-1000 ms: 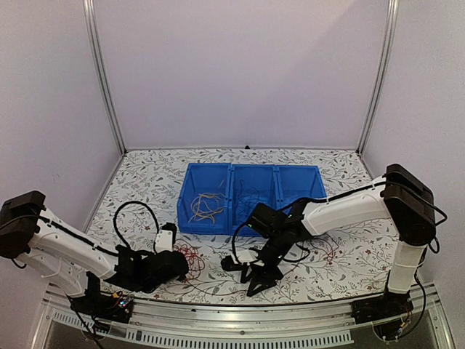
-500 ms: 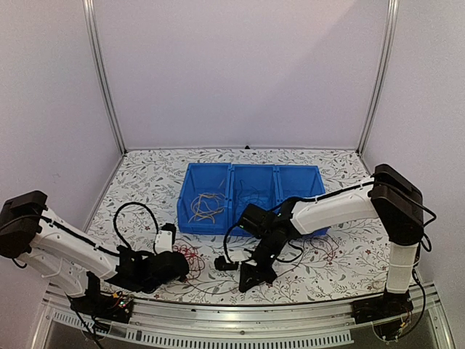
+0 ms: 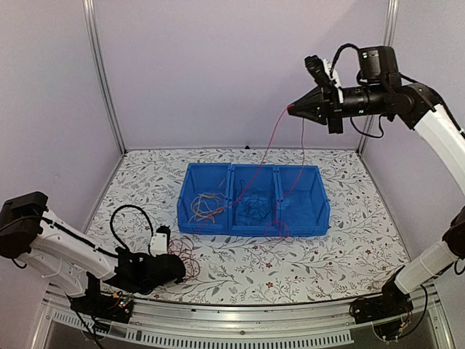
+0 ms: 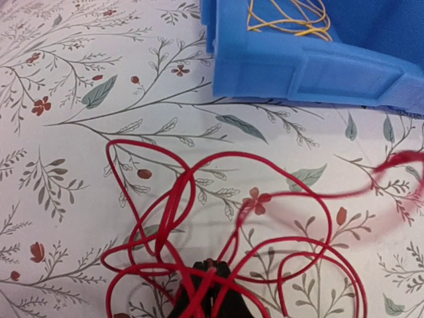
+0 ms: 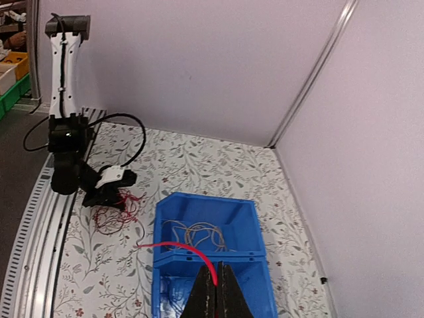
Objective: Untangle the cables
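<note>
Red thin wire (image 3: 271, 139) slants down-left from the high right gripper (image 3: 292, 110), pinched shut on it, over the blue plastic three-compartment bin (image 3: 305, 225) toward the red wire tangle (image 3: 190, 253) on the table. The left gripper (image 3: 180, 266), nearer, is clamped shut on that tangle.

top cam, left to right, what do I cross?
left gripper → yellow-tan cables → dark blue cables → right gripper, high above the table. Red cable runs between both grippers, so it is left out.
</note>
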